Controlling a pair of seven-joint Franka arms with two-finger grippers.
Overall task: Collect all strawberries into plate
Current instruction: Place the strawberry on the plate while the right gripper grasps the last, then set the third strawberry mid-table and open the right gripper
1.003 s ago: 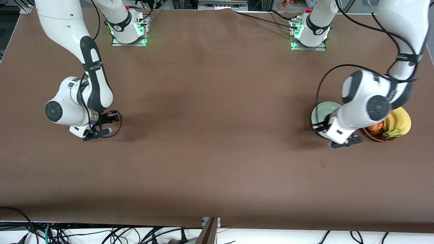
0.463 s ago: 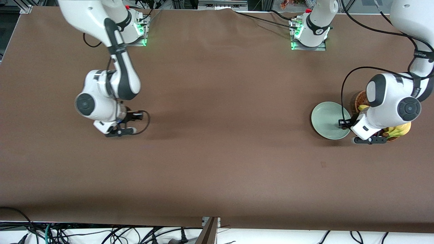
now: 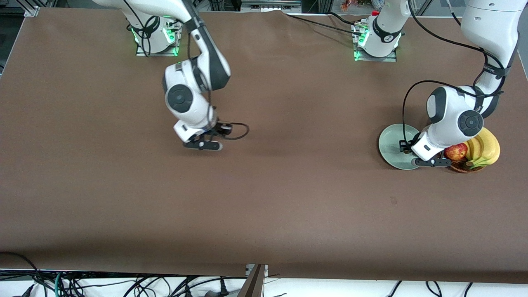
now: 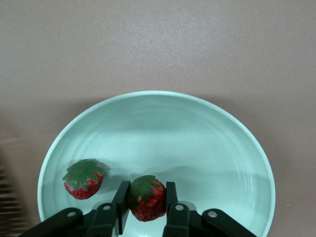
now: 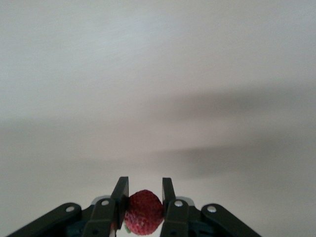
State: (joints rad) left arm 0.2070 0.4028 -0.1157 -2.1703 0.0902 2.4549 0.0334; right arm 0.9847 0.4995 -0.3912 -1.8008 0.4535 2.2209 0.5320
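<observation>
now left pincer [image 4: 143, 212] gripping small red strawberry [image 4: 146, 197] over round mint-green plate [image 4: 207, 148], release next; right pincer [image 5: 143, 210] carrying second berry [image 5: 143, 211] over brown desk [image 3: 288, 198].

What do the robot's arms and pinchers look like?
Both arms are smooth white tubes with dark grey joints and round grey caps. Thin black cables loop beside them. Green lights glow at their bases. The left gripper and right gripper are black, with two flat fingers and small silver screws.

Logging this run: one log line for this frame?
left gripper: shut on strawberry over plate | one berry on plate | right gripper: shut on third strawberry, over table
</observation>
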